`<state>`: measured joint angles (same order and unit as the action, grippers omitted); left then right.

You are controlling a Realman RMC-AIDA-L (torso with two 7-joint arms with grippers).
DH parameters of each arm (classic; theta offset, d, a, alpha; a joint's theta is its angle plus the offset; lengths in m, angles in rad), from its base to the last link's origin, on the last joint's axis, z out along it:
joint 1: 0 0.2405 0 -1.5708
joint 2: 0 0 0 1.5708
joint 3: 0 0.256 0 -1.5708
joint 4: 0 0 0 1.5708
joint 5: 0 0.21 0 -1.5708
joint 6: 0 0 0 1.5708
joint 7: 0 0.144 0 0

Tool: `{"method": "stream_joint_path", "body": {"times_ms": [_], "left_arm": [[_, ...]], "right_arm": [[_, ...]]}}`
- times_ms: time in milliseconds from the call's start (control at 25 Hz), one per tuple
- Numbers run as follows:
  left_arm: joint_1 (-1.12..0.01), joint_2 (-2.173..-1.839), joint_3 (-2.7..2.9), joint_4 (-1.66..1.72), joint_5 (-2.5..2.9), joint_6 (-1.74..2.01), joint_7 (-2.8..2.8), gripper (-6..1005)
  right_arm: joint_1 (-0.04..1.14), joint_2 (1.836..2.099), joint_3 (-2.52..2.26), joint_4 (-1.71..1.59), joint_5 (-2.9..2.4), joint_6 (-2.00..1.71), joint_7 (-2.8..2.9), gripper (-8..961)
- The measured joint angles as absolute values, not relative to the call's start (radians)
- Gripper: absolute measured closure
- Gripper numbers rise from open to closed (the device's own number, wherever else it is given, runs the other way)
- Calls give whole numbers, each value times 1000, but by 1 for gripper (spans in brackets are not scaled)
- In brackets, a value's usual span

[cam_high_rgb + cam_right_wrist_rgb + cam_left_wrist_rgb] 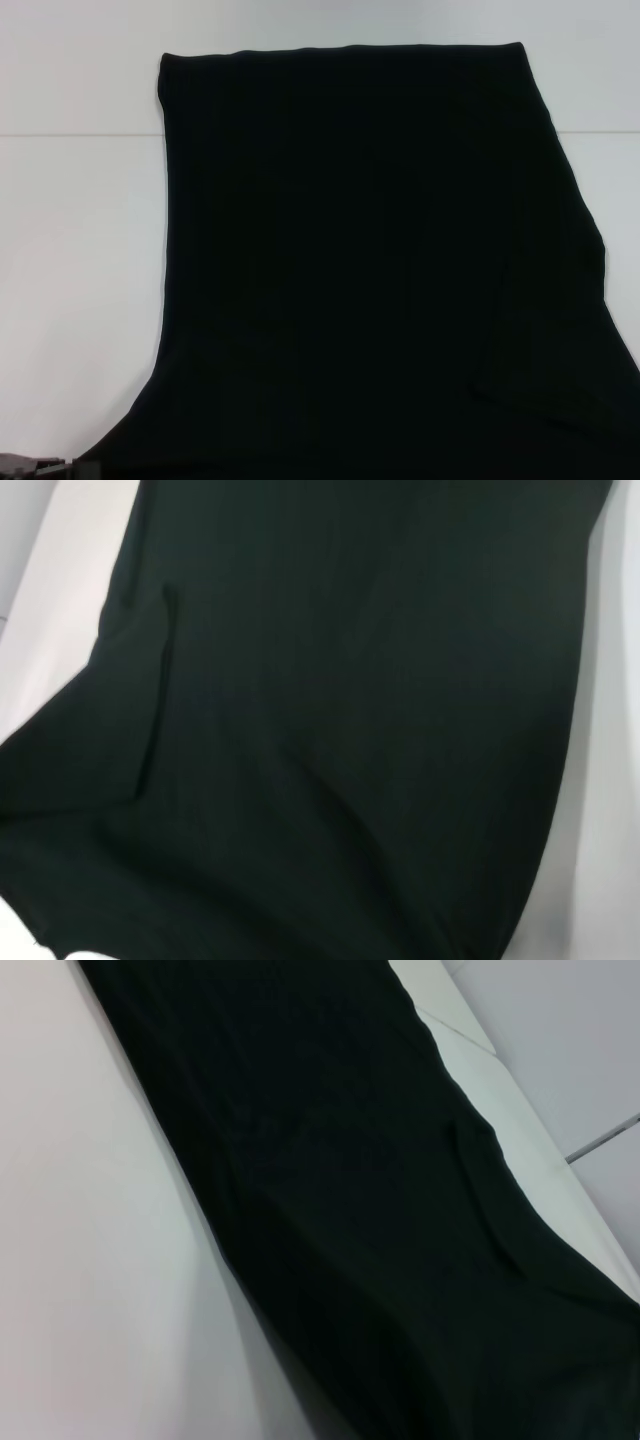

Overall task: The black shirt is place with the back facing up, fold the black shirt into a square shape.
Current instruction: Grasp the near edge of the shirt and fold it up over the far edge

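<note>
The shirt (370, 270) lies spread flat on a white table (80, 300), plain black side up, and fills most of the head view. Its far hem runs straight across the far part of the table; the cloth widens toward the near edge and runs out of sight there and at the right. A fold or sleeve edge shows as a faint line on the right side, seen also in both wrist views. No lettering shows.

A small piece of the left gripper (35, 466) shows at the near left corner, just beside the shirt's near left edge. I cannot tell how its jaws stand. The right gripper is not in view in any picture, so its jaws cannot be judged either.

The shirt looks light, limp and thin. It will sag and drag if lifted by one point, and its layers may slide over each other, so a pinch should take every layer at once. Best holds seem to be at edges and corners: the near corners or a side edge, one gripper on each, lifting together and laying the cloth over toward the middle. The table looks smooth, so the cloth may slip when pulled.

Folding seems at an early stage.
</note>
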<state>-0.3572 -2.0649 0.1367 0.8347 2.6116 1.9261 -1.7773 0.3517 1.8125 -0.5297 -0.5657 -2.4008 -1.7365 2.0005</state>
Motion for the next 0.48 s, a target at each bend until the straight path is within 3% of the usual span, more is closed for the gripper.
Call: {"method": "stream_joint_path", "body": {"times_ms": [280,480], "left_arm": [[-417,-2050,136,796,2584,1909,-1788,928],[-538,-2001,135,704,2546,1790,-1822,919]], "right_arm": [[375,1824,-463,-563,-2397,-1725,1982,897],[440,1841,-368,-561,-2395,-1670,1975,896]]}}
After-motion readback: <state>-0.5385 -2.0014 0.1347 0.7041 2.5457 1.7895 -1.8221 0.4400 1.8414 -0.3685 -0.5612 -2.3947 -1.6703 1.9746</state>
